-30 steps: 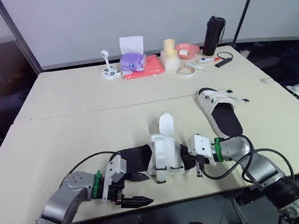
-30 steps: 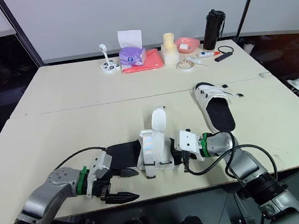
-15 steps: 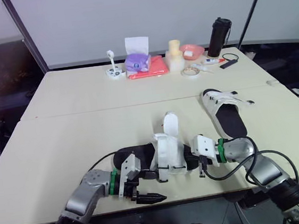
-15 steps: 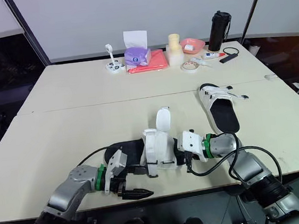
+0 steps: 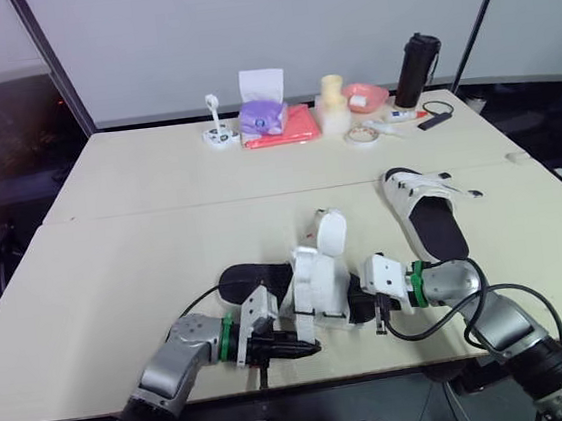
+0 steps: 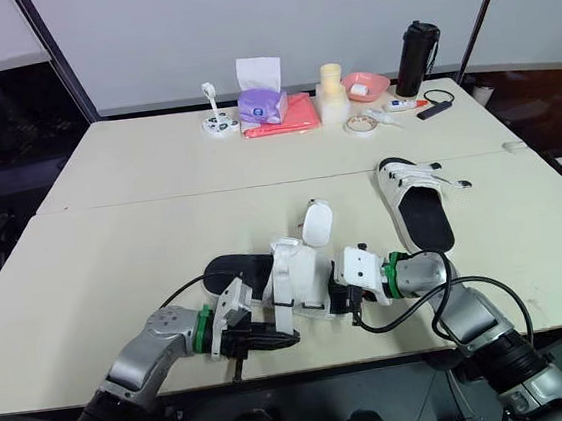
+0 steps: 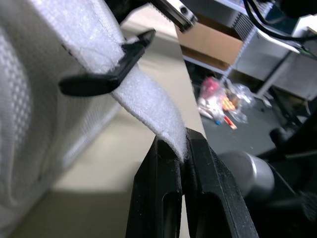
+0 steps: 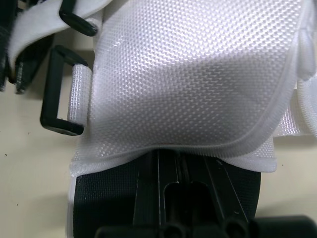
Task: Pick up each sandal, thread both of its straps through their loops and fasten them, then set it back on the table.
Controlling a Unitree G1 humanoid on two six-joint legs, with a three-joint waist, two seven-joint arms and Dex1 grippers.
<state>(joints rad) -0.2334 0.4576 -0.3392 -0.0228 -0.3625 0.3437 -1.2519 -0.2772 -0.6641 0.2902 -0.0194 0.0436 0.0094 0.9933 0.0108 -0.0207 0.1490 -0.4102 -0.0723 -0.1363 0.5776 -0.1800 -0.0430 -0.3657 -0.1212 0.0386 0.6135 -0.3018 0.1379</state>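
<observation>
Sandal point(image 5: 319, 285) lies between the pincers, left pincer point(image 7: 181, 146) pinching its strap point(image 7: 148, 105) beyond the loop point(image 7: 106, 77), right pincer point(image 8: 173, 168) clamping its toe end.

Two pale tables point(image 5: 145, 255) abut before a grey wall point(image 5: 241, 24).

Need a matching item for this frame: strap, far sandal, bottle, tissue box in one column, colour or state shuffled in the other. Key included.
Things:
1. strap
2. far sandal
3. bottle
4. tissue box

States:
A. black, standing upright at the back
B. purple, white tissue sticking up
C. pinched by the left gripper
D. lying flat, no gripper on it

Pairs: 1-C, 2-D, 3-A, 4-B
</observation>
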